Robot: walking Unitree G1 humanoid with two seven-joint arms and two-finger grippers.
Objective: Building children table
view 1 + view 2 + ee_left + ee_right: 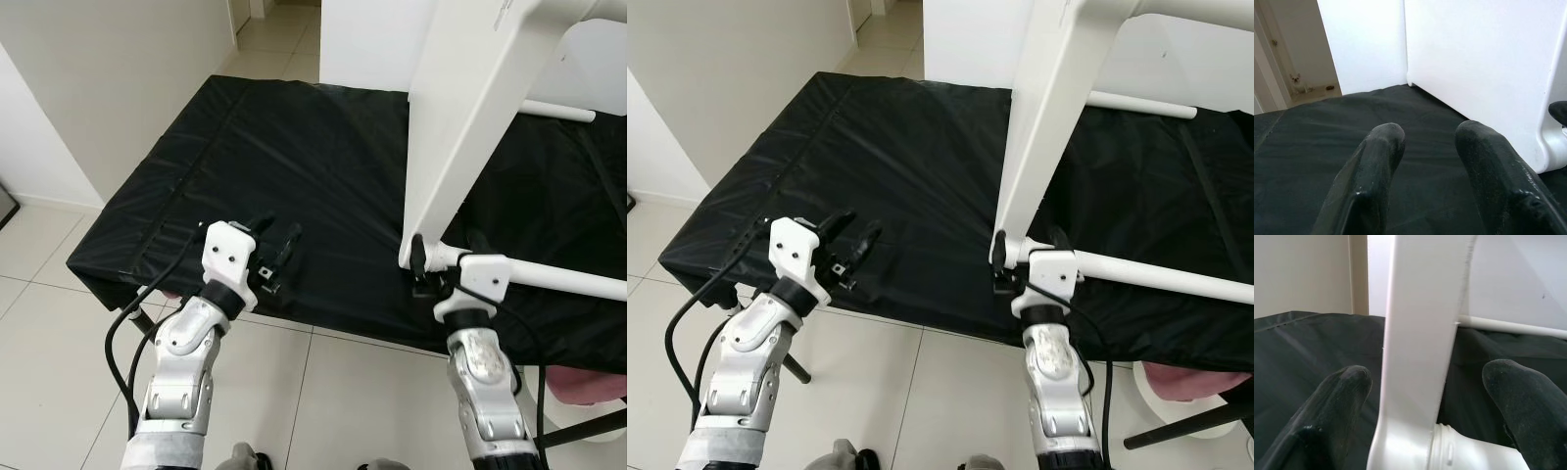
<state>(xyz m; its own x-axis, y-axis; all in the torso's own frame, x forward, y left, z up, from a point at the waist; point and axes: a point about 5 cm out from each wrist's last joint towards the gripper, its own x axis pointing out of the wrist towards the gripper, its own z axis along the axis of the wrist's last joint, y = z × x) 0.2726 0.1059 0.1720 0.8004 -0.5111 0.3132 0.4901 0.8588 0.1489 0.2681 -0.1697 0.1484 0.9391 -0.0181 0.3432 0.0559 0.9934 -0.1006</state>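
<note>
The white children's table (460, 127) stands tipped up on its edge on the black-covered bed (294, 147), with a leg (578, 282) sticking out sideways. The right gripper (1425, 396) straddles its corner, fingers apart either side. The left gripper (277, 250) hovers open over the cover; its wrist view catches a small dog (1297, 81) in a doorway

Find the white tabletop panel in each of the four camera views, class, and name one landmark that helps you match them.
Left eye view: white tabletop panel, upper right.
Right eye view: upper middle.
Left wrist view: right side.
Right wrist view: centre, edge-on.
Shared landmark: black cover.
</note>
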